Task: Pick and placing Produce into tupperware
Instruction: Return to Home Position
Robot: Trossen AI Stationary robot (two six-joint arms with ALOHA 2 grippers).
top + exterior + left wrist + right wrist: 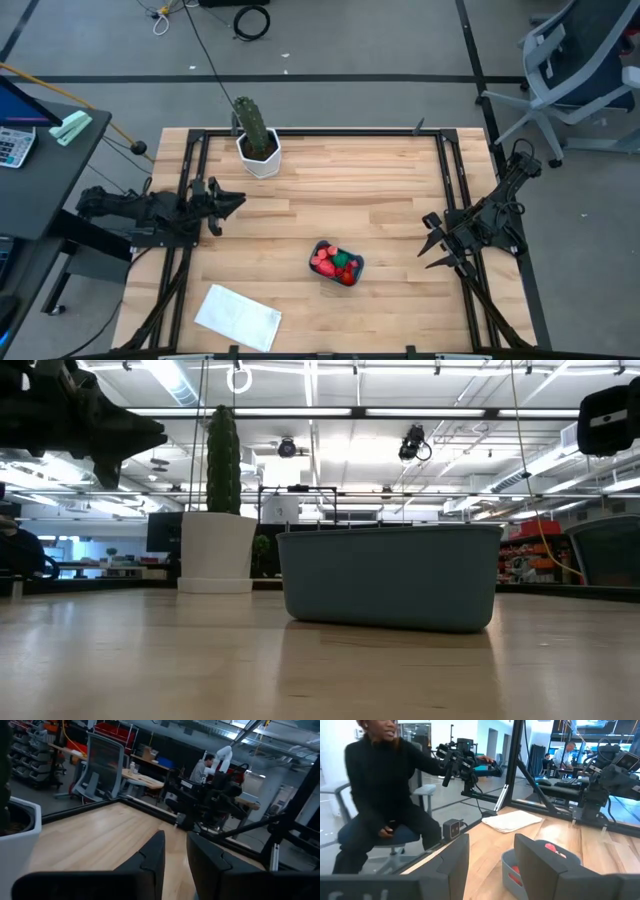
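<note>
Pale wood worktop (380, 200) — potted cactus (259, 152) at back, tupperware (390, 575) mid-front, white sheet (238, 317) front-left.

One tupperware (390, 575), one cactus (253, 122), one sheet (238, 317)

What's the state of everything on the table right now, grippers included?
left gripper: open by a narrow gap, empty, at the table's left edge.
right gripper: partly open, empty, at the table's right edge.
tupperware: upright, no lid, holding the produce.
produce: piled inside the tupperware.
cactus: upright in its white pot.
white sheet: lying flat.
</note>
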